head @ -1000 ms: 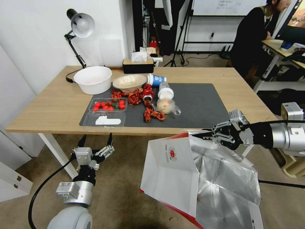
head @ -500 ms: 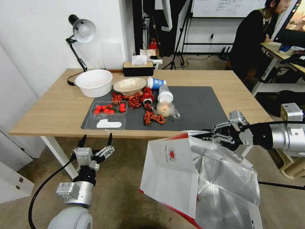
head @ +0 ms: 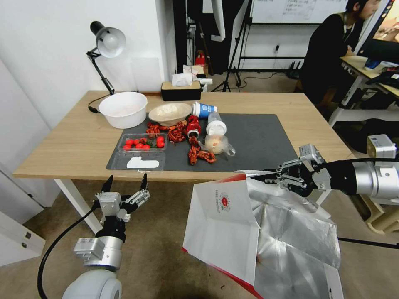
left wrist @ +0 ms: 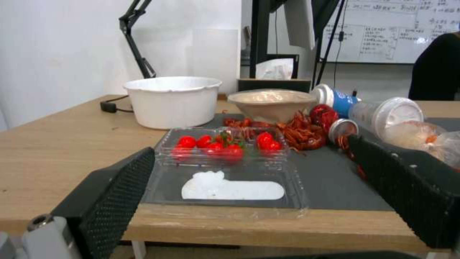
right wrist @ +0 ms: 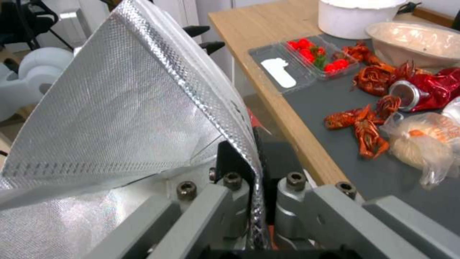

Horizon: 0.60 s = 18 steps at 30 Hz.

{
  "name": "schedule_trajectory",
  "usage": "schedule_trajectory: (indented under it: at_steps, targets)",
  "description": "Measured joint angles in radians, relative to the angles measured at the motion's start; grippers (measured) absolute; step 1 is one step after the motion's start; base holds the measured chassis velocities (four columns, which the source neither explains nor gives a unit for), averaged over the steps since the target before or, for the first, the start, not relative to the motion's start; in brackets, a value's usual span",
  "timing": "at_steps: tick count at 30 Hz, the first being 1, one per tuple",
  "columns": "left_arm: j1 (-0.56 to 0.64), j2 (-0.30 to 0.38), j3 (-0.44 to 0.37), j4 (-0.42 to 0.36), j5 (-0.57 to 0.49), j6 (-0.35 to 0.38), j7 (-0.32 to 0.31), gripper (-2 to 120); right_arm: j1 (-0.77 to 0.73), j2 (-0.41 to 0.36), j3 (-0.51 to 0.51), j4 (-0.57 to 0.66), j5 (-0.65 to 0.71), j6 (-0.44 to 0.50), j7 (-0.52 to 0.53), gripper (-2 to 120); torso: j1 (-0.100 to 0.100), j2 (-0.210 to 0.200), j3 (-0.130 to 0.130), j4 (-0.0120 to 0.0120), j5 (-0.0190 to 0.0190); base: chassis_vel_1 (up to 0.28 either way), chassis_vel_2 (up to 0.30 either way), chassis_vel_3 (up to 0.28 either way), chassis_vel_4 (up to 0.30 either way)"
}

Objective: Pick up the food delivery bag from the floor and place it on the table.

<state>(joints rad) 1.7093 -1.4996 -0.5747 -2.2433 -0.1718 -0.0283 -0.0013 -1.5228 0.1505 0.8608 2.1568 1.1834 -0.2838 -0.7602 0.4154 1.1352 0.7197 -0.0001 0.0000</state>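
My right pincer (head: 266, 177) is clamped on the top rim of the food delivery bag (head: 232, 224), foil lining pinched between the pads. The bag hangs below and to the near side of the pincer, its lower end hidden, top edge level with the front edge of the surface (head: 75, 145). Judged light but floppy: thin paper and foil, likely to crease, swing, or tear at one pinch point. Left pincer (head: 124, 187) idle, spread wide, below the surface's edge.
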Motion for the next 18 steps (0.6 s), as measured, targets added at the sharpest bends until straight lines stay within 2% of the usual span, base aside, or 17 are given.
schedule_trajectory:
  at_steps: [8, 18]
  targets:
    - [-0.001, -0.003, 0.000, 0.012, 0.002, -0.009, 0.001, 100, 0.008, 0.002, 0.023, 0.008, 0.028, -0.002, 0.003, 0, -0.001, -0.003, -0.002, 0.0000, -0.0001, 0.000, 0.000, 0.000, 0.000]
    - [-0.002, -0.005, 0.002, 0.013, 0.005, -0.012, 0.002, 100, 0.024, 0.009, 0.164, 0.025, 0.210, -0.023, 0.061, 0, -0.003, -0.006, -0.003, 0.0000, -0.0001, 0.000, 0.000, 0.000, 0.000]
